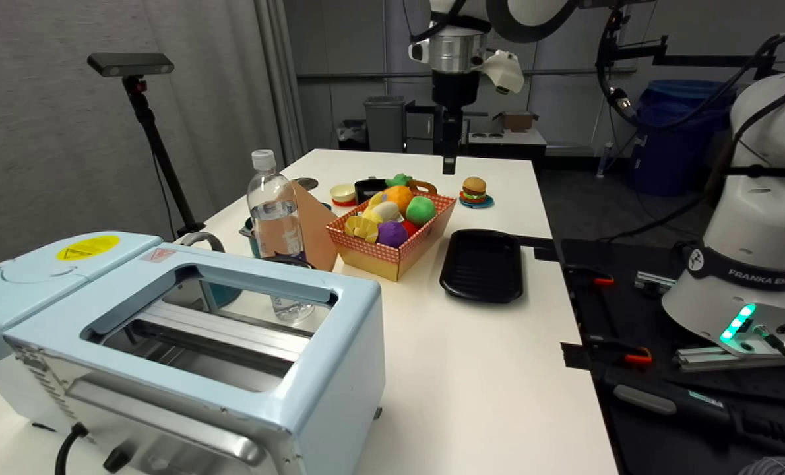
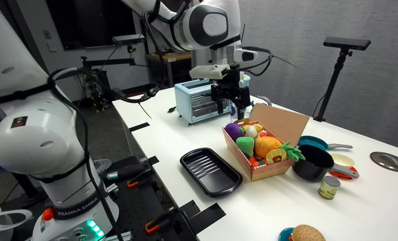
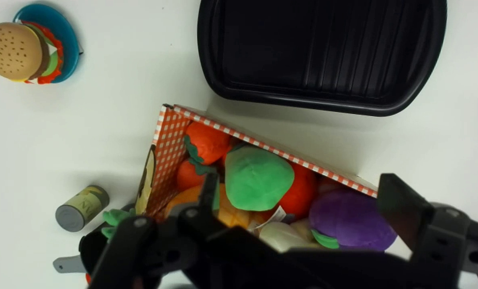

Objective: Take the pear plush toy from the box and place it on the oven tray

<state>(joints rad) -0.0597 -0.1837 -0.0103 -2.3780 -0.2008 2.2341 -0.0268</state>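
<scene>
In an exterior view, we see the pear plush toy (image 1: 421,211) inside the box (image 1: 369,259), with the oven tray (image 1: 482,264) just beside the box on the tabletop (image 1: 478,376). In an exterior view, we see the pincer (image 2: 230,109) higher than the box. In the wrist view, we find the pincer released, its fingers (image 3: 403,198) spread wide, and the toy hamburger (image 3: 14,51) well apart from the box.

Oven tray (image 3: 263,52): top, right of centre. Box (image 3: 170,138): lower centre, containing the pear plush toy (image 3: 259,178). Gripper (image 3: 304,194): bottom edge, jaws apart. Toy burger (image 3: 15,51): upper left. Can (image 3: 82,208): lower left.
</scene>
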